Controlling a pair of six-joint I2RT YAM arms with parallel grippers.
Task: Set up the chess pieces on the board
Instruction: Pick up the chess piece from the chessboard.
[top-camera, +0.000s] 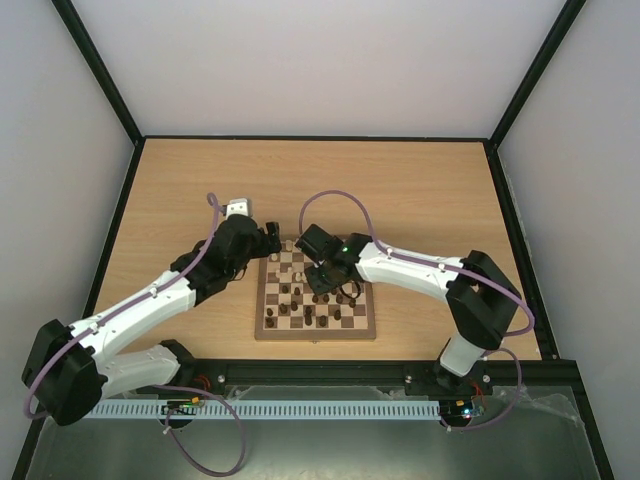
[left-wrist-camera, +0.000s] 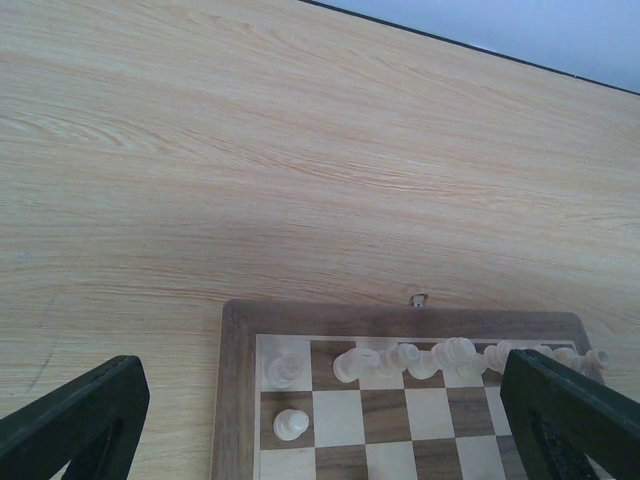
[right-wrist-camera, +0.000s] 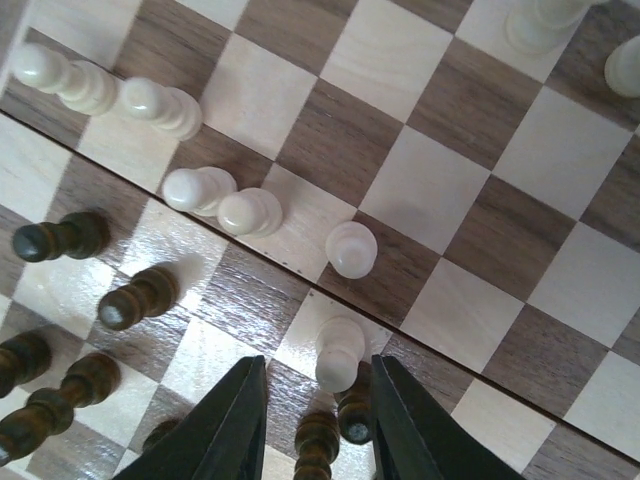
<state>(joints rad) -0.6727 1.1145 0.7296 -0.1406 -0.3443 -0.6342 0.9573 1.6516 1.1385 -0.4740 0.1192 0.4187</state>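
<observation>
The board lies flat on the desk, near the front edge and between the two arms. The chess pieces stand scattered over its squares.

The left hand hovers over the board's far left corner with its jaws spread wide and nothing between them. Its two dark fingers show only at the bottom corners of the left wrist view. Below it a row of pale pieces runs along the edge squares. One stands on the corner square, and another is on the square just in front of it.

The right hand is low over the middle of the board, jaws drawn narrow. One pale piece stands between the fingertips, close to one finger, with a sliver of board showing on its other side. Two dark pieces sit deeper in the same gap. I cannot tell whether the fingers press on any of them.

More pale pieces cluster on the squares ahead of this hand, and other dark ones stand off to one side.
</observation>
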